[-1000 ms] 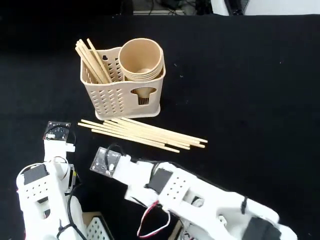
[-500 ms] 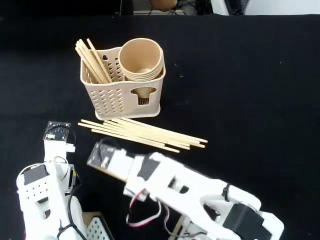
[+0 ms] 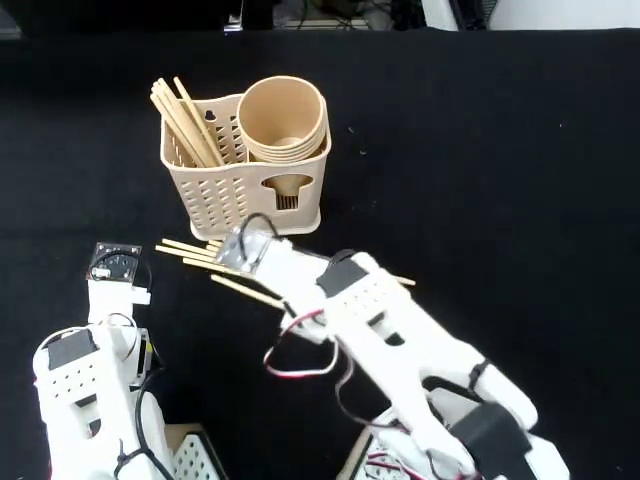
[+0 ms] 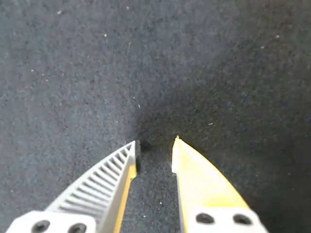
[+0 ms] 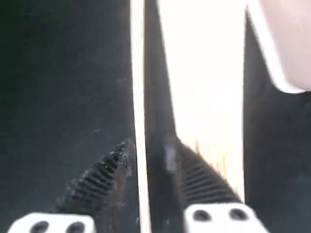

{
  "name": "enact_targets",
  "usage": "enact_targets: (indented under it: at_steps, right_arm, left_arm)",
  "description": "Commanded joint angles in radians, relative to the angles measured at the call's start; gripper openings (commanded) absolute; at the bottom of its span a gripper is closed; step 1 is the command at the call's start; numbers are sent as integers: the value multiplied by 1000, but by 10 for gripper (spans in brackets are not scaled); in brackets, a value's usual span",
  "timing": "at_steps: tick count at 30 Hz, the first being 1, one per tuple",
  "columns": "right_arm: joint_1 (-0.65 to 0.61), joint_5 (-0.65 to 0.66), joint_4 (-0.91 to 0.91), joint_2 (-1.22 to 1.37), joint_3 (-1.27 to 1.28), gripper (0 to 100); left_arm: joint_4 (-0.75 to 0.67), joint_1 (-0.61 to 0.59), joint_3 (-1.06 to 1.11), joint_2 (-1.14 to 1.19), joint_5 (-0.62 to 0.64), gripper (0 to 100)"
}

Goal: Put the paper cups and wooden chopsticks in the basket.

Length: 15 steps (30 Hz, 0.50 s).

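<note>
The black table (image 3: 520, 150) spans the whole high view. We log the right arm (image 3: 400, 350) as the biggest item on it. It is white and runs from the lower right of the frame up toward the centre, with its wrist end just below the basket. The left arm (image 3: 85, 390) sits in the lower left corner, wrist pointing up the frame, well apart from the task's things.

The basket (image 3: 235, 195), beige and perforated, stands upright in the upper left of the frame. Its right-hand compartment holds the stacked paper cups (image 3: 283, 115), mouths up. Its left-hand compartment holds a leaning bunch of chopsticks (image 3: 185, 120) that stick out above the rim.

The loose chopsticks (image 3: 185, 250) lie flat on the table just below the basket, left of centre, partly covered by the right arm's wrist. One stick (image 3: 245, 291) lies a little apart, lower in the frame than the rest.

Right gripper (image 5: 150, 145): we see the jaws spread, low over the table. A single chopstick (image 5: 138, 73) runs lengthwise between them, close against one jaw and not pinched. The bundle (image 5: 204, 87) lies just beside the other jaw, outside the gap.

Left gripper (image 4: 155, 143): jaws parted a little, tips near bare table.
</note>
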Motion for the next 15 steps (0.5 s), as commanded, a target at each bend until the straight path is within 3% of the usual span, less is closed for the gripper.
enact_targets:
  at_steps: [1, 15]
  right_arm:
    - [32, 8, -69, 45, -51, 212]
    - [-6, 9, -126, 76, -47, 217]
  left_arm:
    - [-12, 18, 2, -8, -5, 144]
    - [-12, 18, 2, -8, -5, 145]
